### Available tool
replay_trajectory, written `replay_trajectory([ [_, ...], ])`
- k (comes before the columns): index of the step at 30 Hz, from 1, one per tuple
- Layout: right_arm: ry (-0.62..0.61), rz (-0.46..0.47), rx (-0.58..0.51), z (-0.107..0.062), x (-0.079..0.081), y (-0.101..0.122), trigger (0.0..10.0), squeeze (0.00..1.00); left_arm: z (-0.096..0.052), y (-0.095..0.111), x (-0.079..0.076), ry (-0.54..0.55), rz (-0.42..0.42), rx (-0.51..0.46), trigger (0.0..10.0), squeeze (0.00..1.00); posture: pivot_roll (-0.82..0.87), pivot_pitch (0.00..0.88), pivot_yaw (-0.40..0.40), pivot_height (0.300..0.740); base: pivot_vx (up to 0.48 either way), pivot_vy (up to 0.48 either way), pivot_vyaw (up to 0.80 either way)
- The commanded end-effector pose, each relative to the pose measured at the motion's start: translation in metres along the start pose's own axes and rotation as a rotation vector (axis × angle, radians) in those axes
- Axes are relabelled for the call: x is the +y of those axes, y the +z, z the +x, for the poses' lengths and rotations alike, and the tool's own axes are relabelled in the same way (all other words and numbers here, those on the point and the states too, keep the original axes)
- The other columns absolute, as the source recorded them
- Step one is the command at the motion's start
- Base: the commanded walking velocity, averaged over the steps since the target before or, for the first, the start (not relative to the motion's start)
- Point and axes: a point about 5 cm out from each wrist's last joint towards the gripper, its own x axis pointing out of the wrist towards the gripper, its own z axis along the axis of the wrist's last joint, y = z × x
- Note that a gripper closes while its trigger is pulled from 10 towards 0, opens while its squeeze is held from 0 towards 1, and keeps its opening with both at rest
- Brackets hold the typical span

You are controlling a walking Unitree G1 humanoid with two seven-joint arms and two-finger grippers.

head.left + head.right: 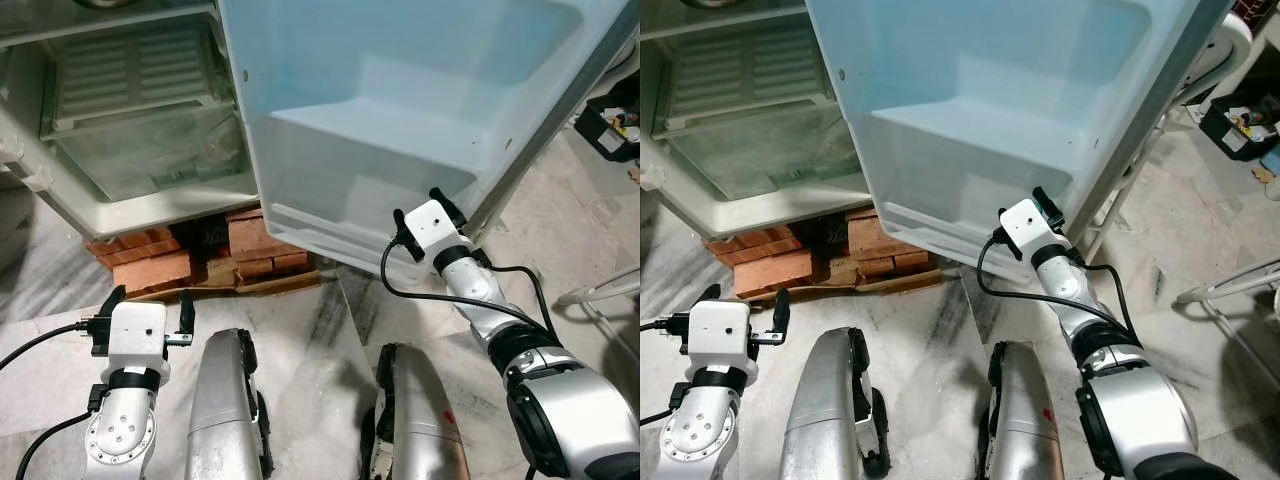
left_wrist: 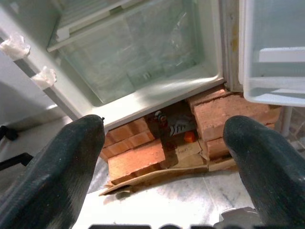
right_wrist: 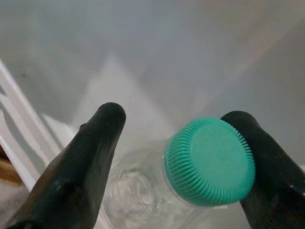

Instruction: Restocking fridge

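The white fridge stands open on the floor, its door (image 1: pixel 400 80) swung toward me. My right gripper (image 1: pixel 420 205) reaches into the door's lowest shelf (image 1: pixel 330 225). In the right wrist view a clear bottle (image 3: pixel 138 191) with a green ribbed cap (image 3: pixel 209 160) stands between that gripper's (image 3: pixel 167 119) fingers. The cap lies against one finger, with a wide gap to the other, so the gripper is open. My left gripper (image 1: pixel 150 300) hangs low on the left, open and holding nothing, facing the glass crisper drawer (image 2: pixel 138 57).
Red bricks (image 1: pixel 250 245) and cardboard prop up the fridge's base. A black box (image 1: pixel 610 125) and a white tube frame (image 1: pixel 600 290) stand to the right on the marble floor. My silver legs (image 1: pixel 225 400) show at the bottom.
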Motion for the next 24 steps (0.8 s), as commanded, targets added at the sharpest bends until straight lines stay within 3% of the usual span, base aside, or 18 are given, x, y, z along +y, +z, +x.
replay_trajectory([
  [1, -0.054, 0.031, -0.064, 0.006, -0.013, 0.013, 10.0, 1.0, 0.0, -0.005, 0.002, -0.002, 0.013, 0.025, 10.0, 0.0, 0.09, 0.22, -0.019, 0.57, 0.0, 0.0, 0.0],
  [15, -0.05, 0.125, -0.197, 0.015, -0.008, 0.043, 10.0, 1.0, 0.005, -0.009, -0.002, 0.002, 0.013, 0.027, 10.0, 0.0, 0.07, 0.185, -0.025, 0.57, 0.0, 0.0, 0.0],
  [24, 0.048, 0.238, -0.259, -0.002, 0.005, 0.038, 10.0, 1.0, 0.004, -0.015, 0.002, -0.008, 0.006, 0.041, 10.0, 0.0, 0.06, 0.152, -0.005, 0.57, 0.0, 0.0, 0.0],
])
